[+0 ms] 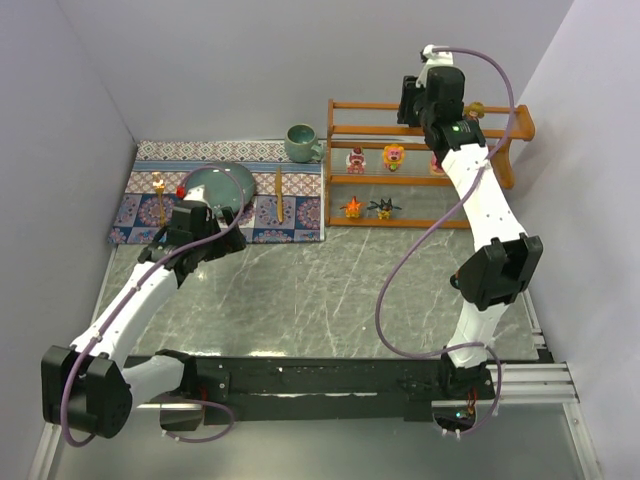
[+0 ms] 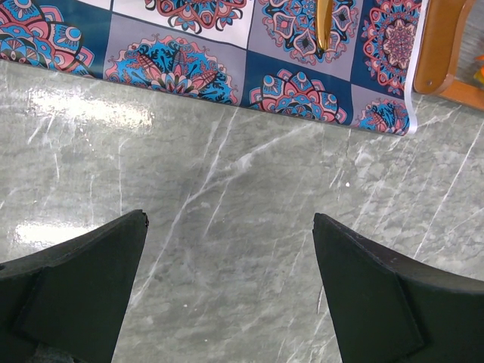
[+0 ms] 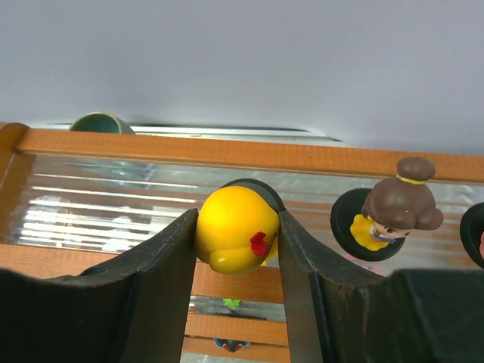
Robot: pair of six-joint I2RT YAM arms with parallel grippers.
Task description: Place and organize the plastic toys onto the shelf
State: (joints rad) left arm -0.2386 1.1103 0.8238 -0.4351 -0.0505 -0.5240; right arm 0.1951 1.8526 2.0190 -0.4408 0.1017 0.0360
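Open marble mid-frame, clutter along the top edge.
In the top view the table [image 1: 320, 290] lies bare between the arms, leaving a wide lane. At upper left, the mat [image 1: 303, 216] carries a bowl [image 1: 225, 185] and a mug [image 1: 300, 142]. At upper right, the shelf [image 1: 380, 105] blocks the way. On its top tier the right gripper [image 3: 238, 219] clamps a yellow toy [image 3: 227, 238]. A brown-haired figure [image 3: 397, 208] stands just beside the finger at frame right, and the tier's left stretch is bare.

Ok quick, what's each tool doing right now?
Left tool: open, holding nothing.
Right tool: closed on the yellow toy, at the shelf.
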